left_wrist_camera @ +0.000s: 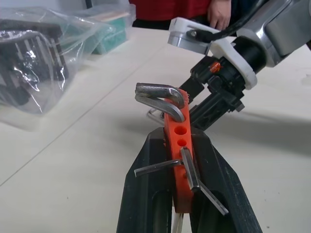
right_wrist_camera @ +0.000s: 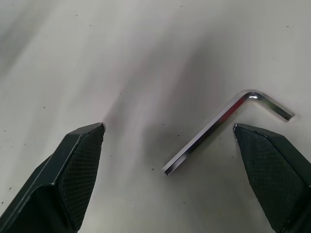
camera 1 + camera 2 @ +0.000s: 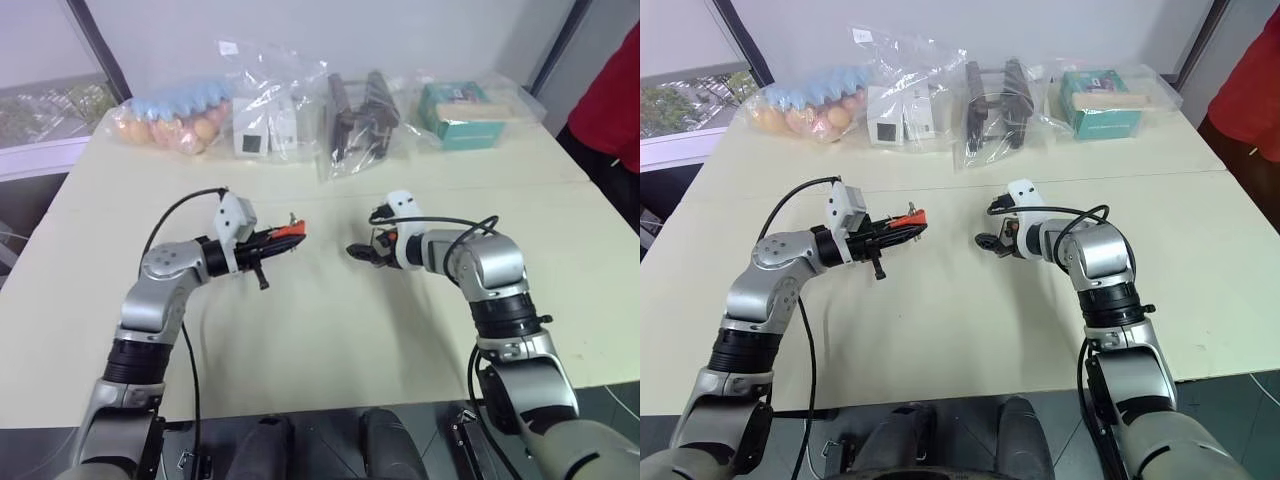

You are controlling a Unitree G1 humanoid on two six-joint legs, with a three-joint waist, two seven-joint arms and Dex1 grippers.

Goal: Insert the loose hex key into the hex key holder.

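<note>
A pale cream worktop (image 3: 330, 330) is seen, bare across its near half, with a seam line running across it beyond the two claws. Along its far edge, clear plastic bags are lined up against a white wall: a bag of eggs with a blue tray (image 3: 175, 118), a bag of small white boxes (image 3: 265, 125), a bag of dark black parts (image 3: 360, 120), and a bag with a teal box (image 3: 465, 113). A window (image 3: 690, 105) is set at the far left, and a person in a red top (image 3: 612, 95) is cut off at the right edge. The hex key holder (image 1: 179, 155) is gripped between the closed fingers of the left claw (image 3: 283, 238), held above the worktop; its lower end is hidden between the fingers, and several short keys are seen sticking out of it at angles. The right claw (image 2: 170, 141) is spread wide, facing the left claw across a gap. The loose hex key (image 2: 228, 128) is lying flat on the worktop between the spread fingers of the right claw, nearer one finger than the other, touched by neither. In the head views this key is too small to be made out beneath the right claw. The contents of the bags are blurred by glare on the plastic.
</note>
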